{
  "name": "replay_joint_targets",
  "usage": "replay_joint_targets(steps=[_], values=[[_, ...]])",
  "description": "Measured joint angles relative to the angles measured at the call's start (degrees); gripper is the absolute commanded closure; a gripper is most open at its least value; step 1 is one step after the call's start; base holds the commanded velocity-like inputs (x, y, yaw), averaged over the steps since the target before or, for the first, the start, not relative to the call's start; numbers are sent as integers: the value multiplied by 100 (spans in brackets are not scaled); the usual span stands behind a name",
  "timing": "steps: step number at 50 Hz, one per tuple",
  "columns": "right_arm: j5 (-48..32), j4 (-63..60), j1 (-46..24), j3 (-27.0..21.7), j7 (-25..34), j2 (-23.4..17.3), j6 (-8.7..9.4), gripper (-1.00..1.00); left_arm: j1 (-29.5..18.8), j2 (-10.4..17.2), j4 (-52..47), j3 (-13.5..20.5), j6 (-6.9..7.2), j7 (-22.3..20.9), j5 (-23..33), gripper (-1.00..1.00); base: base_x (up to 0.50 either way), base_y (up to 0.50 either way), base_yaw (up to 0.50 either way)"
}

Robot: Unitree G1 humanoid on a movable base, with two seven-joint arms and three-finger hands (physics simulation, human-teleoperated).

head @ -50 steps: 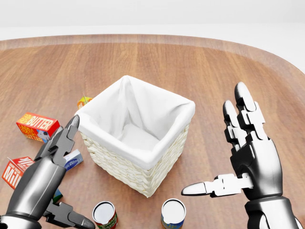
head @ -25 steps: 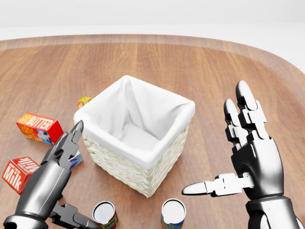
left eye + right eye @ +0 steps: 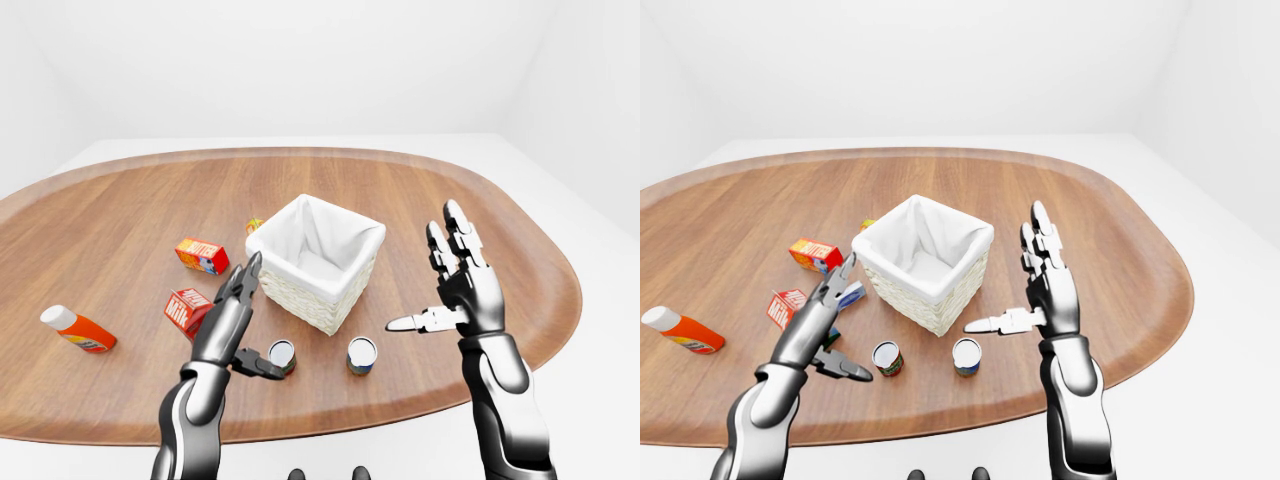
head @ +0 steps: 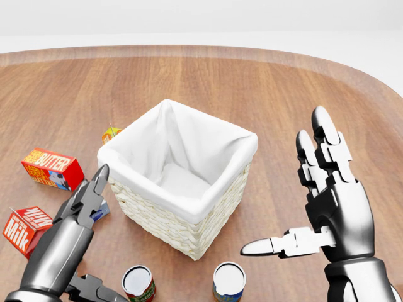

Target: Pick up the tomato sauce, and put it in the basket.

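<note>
**Open hands flank the basket**

The tomato sauce can (image 4: 138, 282) stands on the table (image 3: 480, 215), just below the white-lined basket (image 4: 182, 182) in the head view. The left hand (image 3: 825, 318), fingers spread, hovers beside it. The right hand (image 4: 327, 201) is open, raised, holding nothing.

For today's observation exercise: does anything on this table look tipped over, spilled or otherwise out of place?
Only the orange bottle stands out: it lies on its side near the table's left edge in the left-eye view, away from the other groceries. Both cans stand upright, the basket sits upright, and nothing looks spilled.
</note>
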Motion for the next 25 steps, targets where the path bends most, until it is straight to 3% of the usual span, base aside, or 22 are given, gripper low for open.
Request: replay_joint_targets(steps=[25], values=[[-19, 31, 26, 22, 9, 7, 0, -100, -11, 11, 456, -34, 0, 291, -127, -100, 0, 0, 0]])
